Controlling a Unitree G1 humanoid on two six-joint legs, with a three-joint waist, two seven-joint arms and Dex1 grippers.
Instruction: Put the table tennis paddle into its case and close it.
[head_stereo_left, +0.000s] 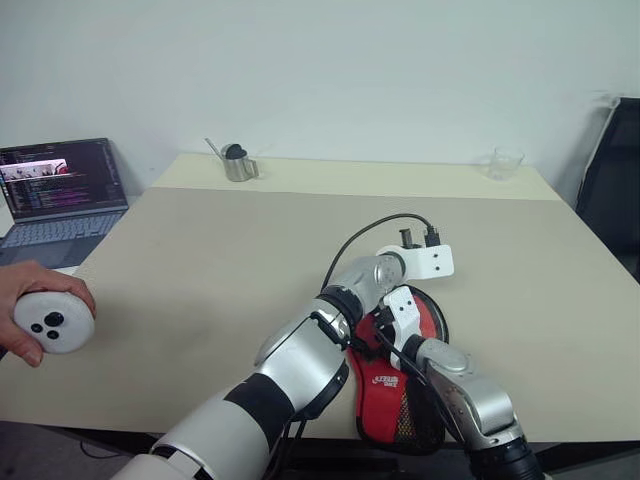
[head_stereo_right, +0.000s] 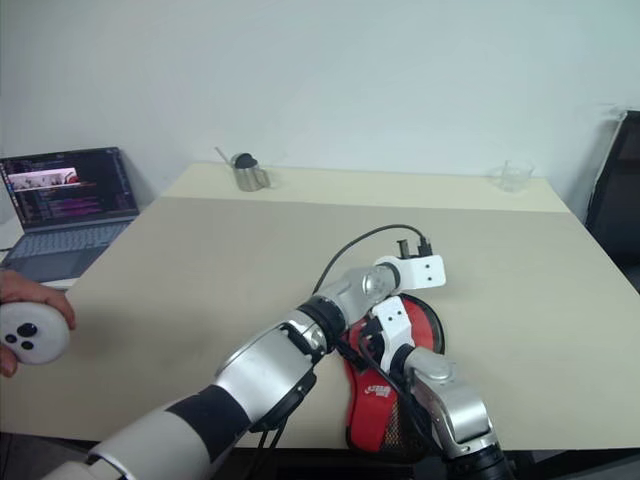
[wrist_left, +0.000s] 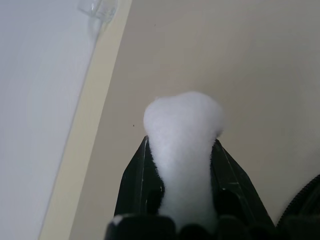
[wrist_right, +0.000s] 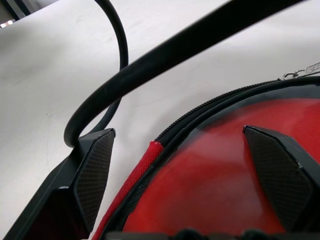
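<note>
The case, black fabric with a red panel, white logo and black mesh, lies near the table's front edge under both my arms. My left gripper is shut on its white fluffy charm, held at the tabletop. My right gripper is open wide over the case's rounded end. One finger is outside the zip edge over the table and the other finger is over a smooth red surface. I cannot tell whether that red is the paddle's face or the case's panel.
A black cable loops over the table by my left wrist. A metal cup and a clear glass stand at the far edge. On the left are a laptop and a person's hand holding a white controller. A black chair stands at the right.
</note>
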